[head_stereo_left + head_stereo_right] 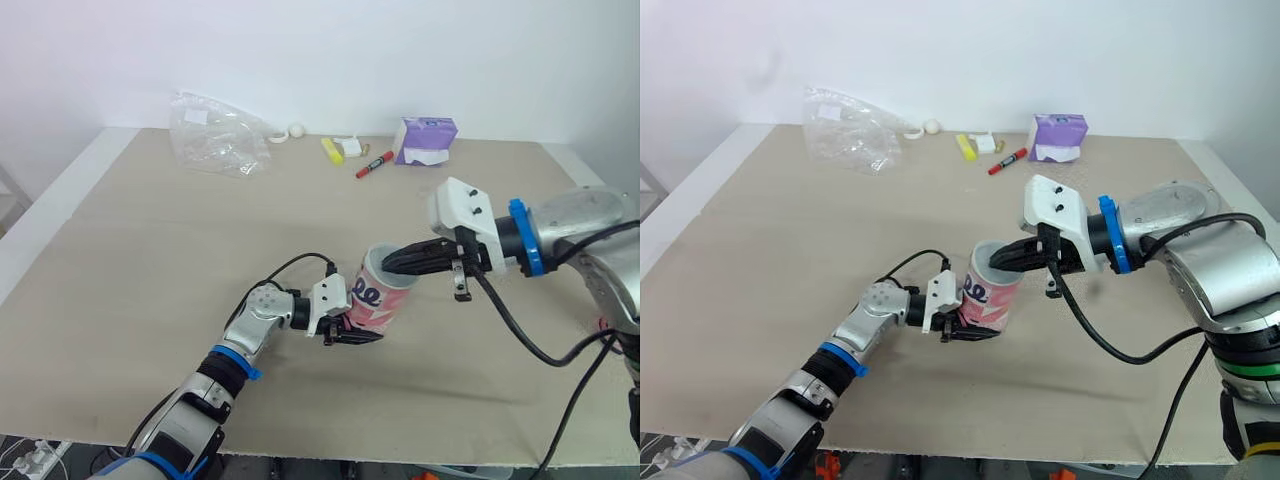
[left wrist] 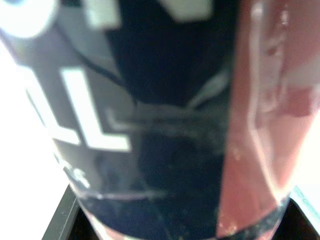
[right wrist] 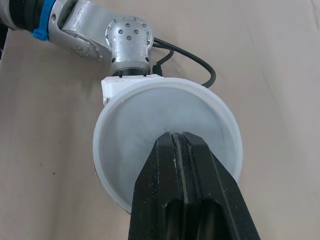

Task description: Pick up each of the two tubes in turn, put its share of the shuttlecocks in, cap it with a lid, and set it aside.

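Beige tabletop (image 1: 150, 280); in the head views, at lower centre, the left gripper (image 1: 352, 325) is clamped low on the pink tube (image 1: 383, 297). The left wrist view has the tube wall pressed close. In the right wrist view, the right gripper (image 3: 177, 136), fingers pinched together and seemingly empty, pokes into the tube's mouth. Pushing harder could lever the tube out of that low grip.

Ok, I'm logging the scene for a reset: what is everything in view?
Pink-and-white patterned tube: one, tilted, mid-table.
Clear crumpled plastic bag: one, far left.
Small white ball: one, beside the bag.
Yellow stick-shaped item: one, far side.
Small white block: one, beside it.
Red marker pen: one, far side.
Purple tissue pack: one, far side.
Beige table: one.
Left gripper: black, shut on the tube.
Right gripper: black, shut, at the tube's white top.
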{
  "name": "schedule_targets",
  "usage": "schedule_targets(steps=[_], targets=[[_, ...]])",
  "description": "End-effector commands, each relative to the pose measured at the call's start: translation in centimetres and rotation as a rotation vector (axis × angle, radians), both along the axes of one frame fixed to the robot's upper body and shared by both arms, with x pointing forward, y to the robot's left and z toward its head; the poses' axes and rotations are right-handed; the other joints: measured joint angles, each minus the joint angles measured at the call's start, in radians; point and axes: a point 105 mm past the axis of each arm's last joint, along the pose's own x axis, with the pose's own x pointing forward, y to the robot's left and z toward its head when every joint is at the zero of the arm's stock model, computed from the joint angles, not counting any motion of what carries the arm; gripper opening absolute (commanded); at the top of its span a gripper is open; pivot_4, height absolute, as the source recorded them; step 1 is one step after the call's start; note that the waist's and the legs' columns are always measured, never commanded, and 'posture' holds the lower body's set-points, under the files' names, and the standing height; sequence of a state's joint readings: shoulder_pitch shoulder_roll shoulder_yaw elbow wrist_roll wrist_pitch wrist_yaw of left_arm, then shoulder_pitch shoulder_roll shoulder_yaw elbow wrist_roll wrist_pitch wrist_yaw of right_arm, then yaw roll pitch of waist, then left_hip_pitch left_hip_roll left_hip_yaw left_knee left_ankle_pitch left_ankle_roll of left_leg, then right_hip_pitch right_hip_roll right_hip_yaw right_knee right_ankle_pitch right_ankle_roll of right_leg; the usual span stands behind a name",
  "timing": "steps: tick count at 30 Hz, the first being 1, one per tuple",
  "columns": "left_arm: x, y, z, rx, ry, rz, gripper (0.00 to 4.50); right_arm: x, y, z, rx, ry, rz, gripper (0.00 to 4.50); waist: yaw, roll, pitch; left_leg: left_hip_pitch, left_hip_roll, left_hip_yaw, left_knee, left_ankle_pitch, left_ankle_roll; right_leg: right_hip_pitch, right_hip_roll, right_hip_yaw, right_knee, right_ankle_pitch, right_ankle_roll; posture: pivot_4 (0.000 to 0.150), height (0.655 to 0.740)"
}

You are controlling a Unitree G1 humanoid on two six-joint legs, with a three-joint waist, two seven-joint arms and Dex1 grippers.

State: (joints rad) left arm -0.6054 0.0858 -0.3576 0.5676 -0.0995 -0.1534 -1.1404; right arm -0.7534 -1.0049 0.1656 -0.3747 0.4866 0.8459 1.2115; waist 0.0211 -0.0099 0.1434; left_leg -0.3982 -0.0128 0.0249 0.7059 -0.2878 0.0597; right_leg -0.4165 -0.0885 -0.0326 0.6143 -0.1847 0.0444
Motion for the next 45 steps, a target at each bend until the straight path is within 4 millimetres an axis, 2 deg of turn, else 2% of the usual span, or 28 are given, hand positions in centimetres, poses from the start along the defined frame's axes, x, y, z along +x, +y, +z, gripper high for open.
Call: schedule_targets(steps=[1, 4, 12, 20, 24, 34, 36, 37, 39, 41, 43, 45], targets=[[-0.4, -0.3, -0.5, 0.016, 0.007, -0.010, 2.57, 0.1, 1.0, -2.3, 0.018, 0.156, -0.031, 0.05, -0.003, 0.000, -0.001, 0.000, 0.001, 0.000, 0.000, 0.000, 0.000, 0.000, 0.001, 0.000, 0.000, 0.000, -0.001, 0.150, 0.7400], [-0.4, -0.3, -0.6, 0.015, 0.010, -0.006, 2.57, -0.1, 2.1, -1.6, 0.059, 0.172, -0.013, 0.05, -0.011, 0.000, -0.001, 0.001, 0.003, 0.000, 0.000, 0.000, 0.000, 0.000, 0.002, 0.000, 0.000, 0.001, -0.003, 0.150, 0.7400], [-0.5, -0.2, -0.8, 0.019, 0.013, -0.006, 2.57, -0.1, 2.8, -1.6, 0.049, 0.148, -0.001, 0.05, -0.012, 0.000, -0.001, 0.001, 0.005, 0.000, 0.000, 0.001, -0.001, 0.000, 0.004, 0.000, 0.000, 0.002, -0.004, 0.150, 0.7400], [-0.5, -0.2, -0.9, 0.024, 0.013, -0.008, 2.57, -0.3, 2.8, -4.0, -0.094, 0.141, 0.004, 0.05, -0.012, 0.001, -0.002, 0.002, 0.006, 0.000, 0.000, 0.001, -0.001, 0.000, 0.006, 0.000, 0.000, -0.001, -0.001, 0.150, 0.7400], [-0.4, -0.2, -0.9, 0.025, 0.011, -0.005, 2.57, -0.7, 2.6, -5.5, -0.174, 0.195, 0.002, 0.05, -0.012, 0.001, -0.004, 0.006, 0.007, 0.000, -0.001, 0.000, -0.002, 0.000, 0.006, -0.001, 0.000, -0.003, 0.000, 0.150, 0.7400], [-0.3, 0.0, -0.8, 0.021, 0.009, 0.004, 2.57, -0.3, 2.0, -6.3, -0.282, 0.126, 0.026, 0.05, -0.012, -0.003, -0.015, 0.009, 0.009, 0.000, -0.002, -0.001, -0.004, 0.002, 0.005, -0.003, 0.000, -0.004, 0.000, 0.150, 0.7400], [-0.3, 0.0, -0.8, 0.018, 0.008, 0.005, 2.57, -0.1, 2.3, -5.7, -0.252, 0.097, 0.036, 0.05, -0.012, -0.004, -0.015, 0.010, 0.009, 0.000, -0.002, -0.001, -0.005, 0.002, 0.004, -0.004, 0.000, -0.004, 0.000, 0.150, 0.7400], [-0.3, 0.0, -0.7, 0.016, 0.006, 0.006, 2.57, 0.2, 2.5, -4.2, -0.185, 0.079, 0.033, 0.05, -0.012, -0.003, -0.015, 0.010, 0.009, 0.000, -0.002, -0.002, -0.005, 0.003, 0.004, -0.004, 0.000, -0.004, 0.000, 0.150, 0.7400], [-0.2, 0.2, -0.6, 0.012, -0.002, 0.009, 2.57, 0.5, 2.3, -0.1, 0.015, 0.056, 0.015, 0.05, -0.013, -0.006, -0.013, 0.011, 0.009, -0.001, -0.002, -0.002, -0.005, 0.003, 0.004, -0.005, -0.001, -0.004, 0.000, 0.150, 0.7400], [-0.2, 0.3, -0.6, 0.012, -0.010, 0.011, 2.57, 0.1, 1.7, 2.7, 0.152, 0.061, 0.013, 0.05, -0.011, -0.003, -0.008, 0.007, 0.009, 0.000, -0.002, -0.002, -0.005, 0.004, 0.002, -0.006, -0.001, -0.003, 0.000, 0.150, 0.7400], [-0.2, 0.4, -0.5, 0.013, -0.018, 0.011, 2.57, -0.3, 0.7, 4.8, 0.262, 0.059, -0.005, 0.05, -0.007, 0.003, -0.004, 0.002, 0.008, 0.001, -0.002, -0.001, -0.005, -0.001, 0.001, -0.006, -0.001, 0.002, -0.006, 0.150, 0.7400], [-0.1, 0.5, -0.5, 0.011, -0.022, 0.012, 2.57, -0.8, -0.4, 6.5, 0.349, 0.057, -0.015, 0.05, 0.003, 0.003, -0.004, -0.007, 0.006, 0.001, -0.002, 0.000, -0.005, -0.008, 0.000, -0.007, -0.001, 0.005, -0.002, 0.150, 0.7400]])
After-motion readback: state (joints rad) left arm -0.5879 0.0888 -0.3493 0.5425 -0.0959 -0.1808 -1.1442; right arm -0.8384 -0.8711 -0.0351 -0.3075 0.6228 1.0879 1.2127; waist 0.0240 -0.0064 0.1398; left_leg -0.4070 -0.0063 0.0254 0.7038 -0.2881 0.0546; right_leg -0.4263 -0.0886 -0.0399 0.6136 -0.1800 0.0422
